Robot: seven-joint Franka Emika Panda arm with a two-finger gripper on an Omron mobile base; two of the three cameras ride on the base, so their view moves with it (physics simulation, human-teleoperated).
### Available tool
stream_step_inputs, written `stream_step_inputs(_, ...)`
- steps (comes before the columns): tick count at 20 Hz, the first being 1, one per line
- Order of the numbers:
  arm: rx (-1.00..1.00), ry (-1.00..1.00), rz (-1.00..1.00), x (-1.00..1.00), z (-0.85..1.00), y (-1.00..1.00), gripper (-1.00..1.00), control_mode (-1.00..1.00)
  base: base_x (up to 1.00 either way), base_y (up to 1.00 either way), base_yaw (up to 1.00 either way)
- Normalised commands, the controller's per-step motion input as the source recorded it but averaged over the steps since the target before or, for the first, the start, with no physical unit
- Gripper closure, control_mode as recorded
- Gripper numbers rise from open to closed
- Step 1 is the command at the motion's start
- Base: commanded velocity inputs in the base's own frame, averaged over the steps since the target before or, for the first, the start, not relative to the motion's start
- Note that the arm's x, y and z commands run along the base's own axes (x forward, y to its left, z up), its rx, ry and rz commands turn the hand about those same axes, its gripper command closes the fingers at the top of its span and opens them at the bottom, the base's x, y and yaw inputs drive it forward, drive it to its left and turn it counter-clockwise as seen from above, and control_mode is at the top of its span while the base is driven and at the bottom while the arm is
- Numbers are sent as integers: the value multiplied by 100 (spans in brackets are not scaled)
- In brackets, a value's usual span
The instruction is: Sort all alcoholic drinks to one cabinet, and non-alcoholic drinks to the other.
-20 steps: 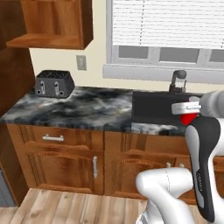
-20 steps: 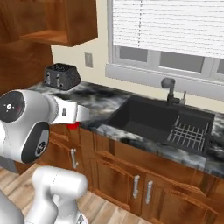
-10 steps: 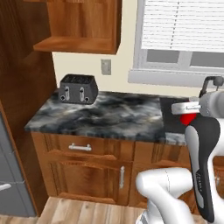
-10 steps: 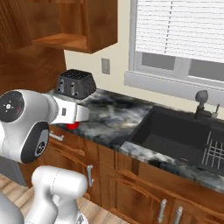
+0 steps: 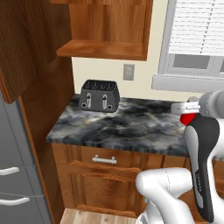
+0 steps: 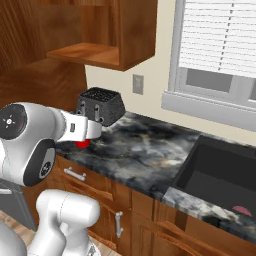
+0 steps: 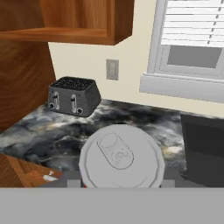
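Simulated kitchen: marbled desk (image 5: pixel 131 127), toaster (image 5: pixel 99 95) at back, window right, open wall cabinet (image 5: pixel 105 26) above toaster.

End effector (image 5: pixel 189 114) partly closed on small red can (image 7: pixel 121 157); can on its side, lid facing hand camera, held above desk.

Cabinet shelf (image 6: pixel 87 52) lies up and forward-left of your end effector, well apart.

Arm pose: forearm level, wrist horizontal. In your judgement, next move calls for driving base further left toward cabinet, arm held still.

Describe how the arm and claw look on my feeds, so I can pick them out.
The arm is glossy white with rounded links and a dark grey elbow panel. A round dark joint cap bears small red and blue marks. The claw hangs off a white hand block with a dark patch.
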Motion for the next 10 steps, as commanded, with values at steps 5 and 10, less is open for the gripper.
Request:
stream_step_inputs(5,0,0,0,0,0,0,100,100,53,29,1)
stream_step_inputs(10,0,0,0,0,0,0,100,100,44,20,0)
